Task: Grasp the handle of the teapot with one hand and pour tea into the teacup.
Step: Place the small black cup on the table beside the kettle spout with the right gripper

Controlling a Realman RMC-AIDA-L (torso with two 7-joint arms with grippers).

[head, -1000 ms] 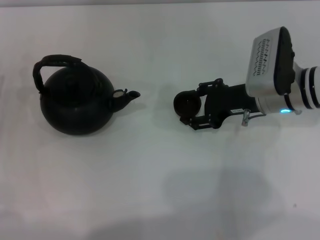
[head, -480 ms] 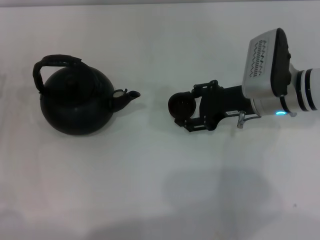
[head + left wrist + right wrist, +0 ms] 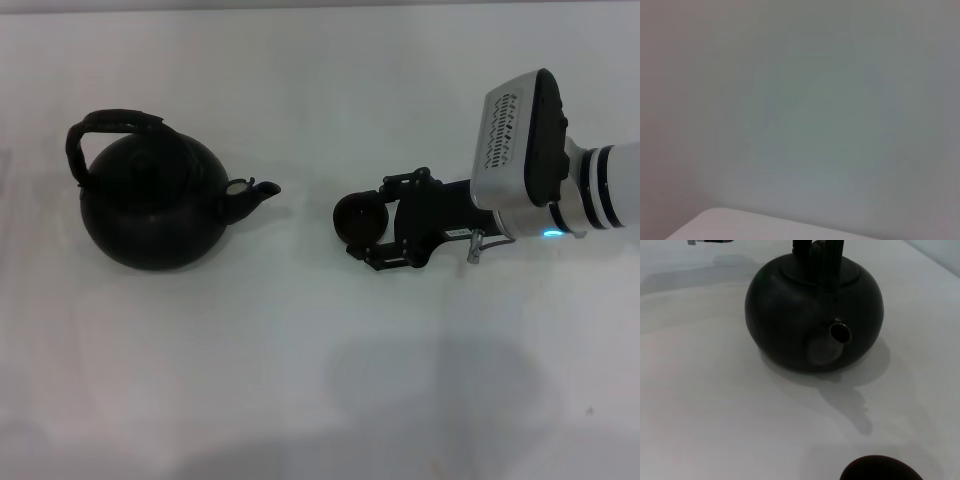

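Note:
The matte-black teapot (image 3: pixel 150 205) stands on the white table at the left, its spout (image 3: pixel 255 192) pointing right and its arched handle (image 3: pixel 112 122) upright over the lid. The small dark teacup (image 3: pixel 352 215) sits to the right of the spout, a short gap away. My right gripper (image 3: pixel 372 222) reaches in from the right and is shut on the teacup, one finger on each side. The right wrist view faces the teapot (image 3: pixel 810 315) and its spout (image 3: pixel 839 333), with the teacup's rim (image 3: pixel 880 469) at the picture's edge. My left gripper is out of view.
The white table (image 3: pixel 300 380) stretches around both objects. The right arm's pale wrist housing (image 3: pixel 520 140) hangs above the table at the right. The left wrist view shows a blank grey expanse with the edge and corner of a white surface at the bottom.
My right gripper has slid left with the teacup in it, narrowing the gap to the spout. The teapot has not moved.

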